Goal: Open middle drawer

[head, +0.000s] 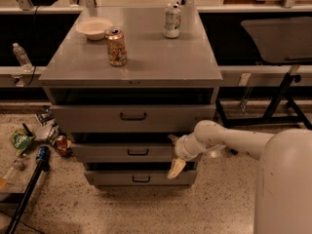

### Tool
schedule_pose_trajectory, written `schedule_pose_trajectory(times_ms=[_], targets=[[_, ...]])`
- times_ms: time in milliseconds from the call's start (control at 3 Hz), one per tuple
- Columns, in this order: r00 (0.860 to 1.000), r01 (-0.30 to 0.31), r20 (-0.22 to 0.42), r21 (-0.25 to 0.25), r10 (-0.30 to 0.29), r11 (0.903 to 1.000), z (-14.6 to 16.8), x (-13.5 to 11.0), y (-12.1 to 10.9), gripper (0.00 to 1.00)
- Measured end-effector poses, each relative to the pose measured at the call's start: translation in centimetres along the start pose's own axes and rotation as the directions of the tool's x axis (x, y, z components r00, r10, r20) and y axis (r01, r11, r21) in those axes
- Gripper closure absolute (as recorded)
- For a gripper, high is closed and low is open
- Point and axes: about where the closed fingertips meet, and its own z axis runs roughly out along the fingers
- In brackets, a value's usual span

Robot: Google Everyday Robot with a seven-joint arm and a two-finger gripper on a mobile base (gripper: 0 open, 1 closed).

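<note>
The grey cabinet [131, 57] has three drawers. The middle drawer [107, 152] is the shallow second one, with a small black handle [138, 152] at its centre. Its front stands slightly forward of the cabinet body. My gripper [174, 153] is at the right end of the middle drawer's front, right of the handle. It is open: one finger [172, 139] points up by the drawer's top edge, and the other cream finger [176, 168] hangs down over the gap above the lowest drawer [112, 178]. The top drawer [97, 117] is above.
On the cabinet top stand a brown can [117, 46], a white bowl [94, 28] and a pale can [172, 20]. Litter, a bottle and a can [62, 144] lie on the floor at the left, with a black pole [29, 189]. A black table frame [273, 96] stands at the right.
</note>
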Motion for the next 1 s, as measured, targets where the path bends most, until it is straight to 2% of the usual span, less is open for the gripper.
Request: schedule_pose_trajectory(times_ms=[333,667,1000], targets=[[1.0,-0.002,-0.013,-0.008,0.002,1.0,0.5,0.8,-0.5,0.0],[1.0,-0.008,-0.018,-0.019,0.007,0.9998,1.0,1.4,-0.7,0.18],[1.0,-0.017,-0.027,-0.032,0.016,0.9993,1.1,2.0,-0.3,0.41]])
